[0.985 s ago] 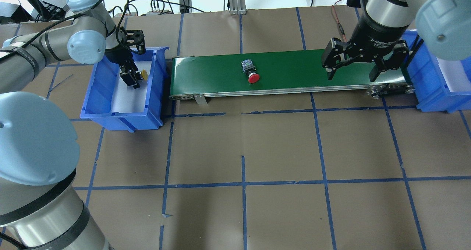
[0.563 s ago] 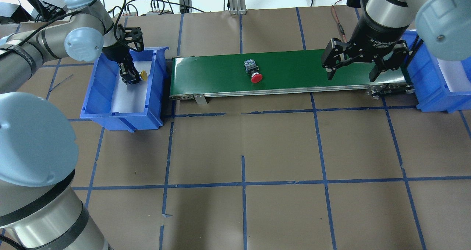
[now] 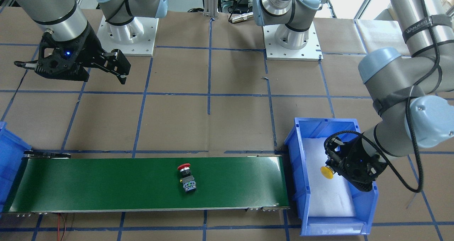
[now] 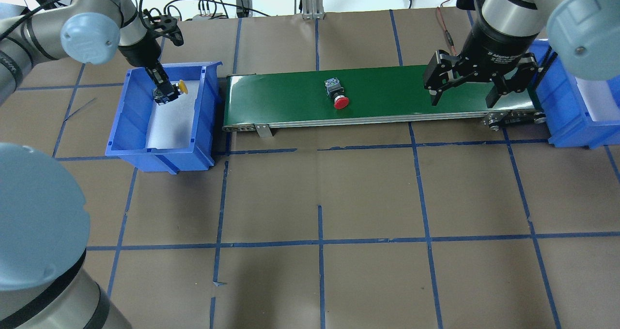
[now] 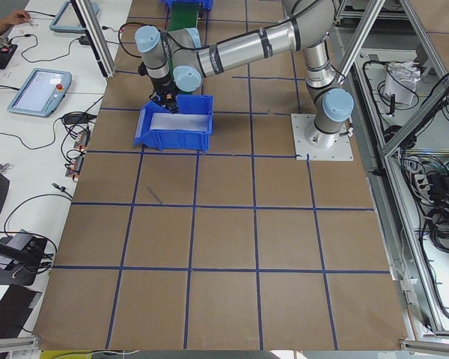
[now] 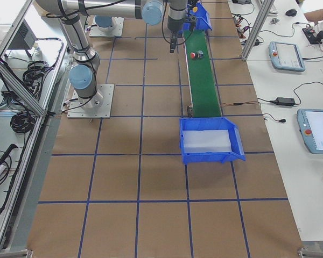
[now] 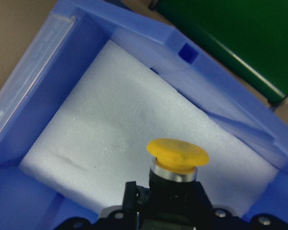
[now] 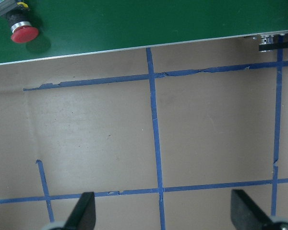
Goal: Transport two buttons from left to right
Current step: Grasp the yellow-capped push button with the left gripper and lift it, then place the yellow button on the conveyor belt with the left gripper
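Bin (image 4: 204, 125): left hand (image 4: 163, 95) clenched on yellow button (image 4: 181, 85), lifted higher; right hand (image 4: 462, 101) spread; red button (image 4: 337, 95) drifted rightward.

On the worktop (image 4: 368, 193) a belt (image 4: 387, 89) runs between a left bin (image 4: 140, 142) and a right bin (image 4: 566, 123). The first button (image 4: 336, 94) lies mid-belt; the second button (image 4: 176, 87) sits in the left end effector (image 4: 162, 93), over the left bin.

Brown tabletop (image 4: 368, 193), blue tape grid (image 4: 373, 241)
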Tool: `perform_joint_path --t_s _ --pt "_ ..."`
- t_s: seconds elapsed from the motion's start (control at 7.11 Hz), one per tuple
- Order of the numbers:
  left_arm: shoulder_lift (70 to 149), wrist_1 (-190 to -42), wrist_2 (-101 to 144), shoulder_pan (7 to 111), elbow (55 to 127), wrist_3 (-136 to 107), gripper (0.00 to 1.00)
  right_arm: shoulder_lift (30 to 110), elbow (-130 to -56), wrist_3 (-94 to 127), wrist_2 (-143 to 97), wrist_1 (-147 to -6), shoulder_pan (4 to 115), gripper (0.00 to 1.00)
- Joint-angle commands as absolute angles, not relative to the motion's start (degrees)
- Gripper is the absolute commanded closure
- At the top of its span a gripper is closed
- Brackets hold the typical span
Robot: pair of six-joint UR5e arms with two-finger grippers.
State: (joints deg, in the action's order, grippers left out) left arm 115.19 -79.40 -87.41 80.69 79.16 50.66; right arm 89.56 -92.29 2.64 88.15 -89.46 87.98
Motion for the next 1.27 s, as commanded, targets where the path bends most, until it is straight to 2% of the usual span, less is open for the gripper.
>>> perform_joint_path --t_s 0.0,0.56,1.13 --pt "112.59 -79.28 -85.87 86.98 78.93 34.62 0.82 89.56 -92.29 2.64 88.15 -89.30 87.98 0.00" --pt "121.88 -65.08 -86.66 97.63 79.45 -3.79 0.82 89.47 -92.29 2.64 88.33 -88.95 87.98 0.00" --pt "122.17 -62.16 -87.45 98.35 81.65 -12.47 0.81 89.03 -92.29 2.64 88.33 -88.95 87.98 0.00"
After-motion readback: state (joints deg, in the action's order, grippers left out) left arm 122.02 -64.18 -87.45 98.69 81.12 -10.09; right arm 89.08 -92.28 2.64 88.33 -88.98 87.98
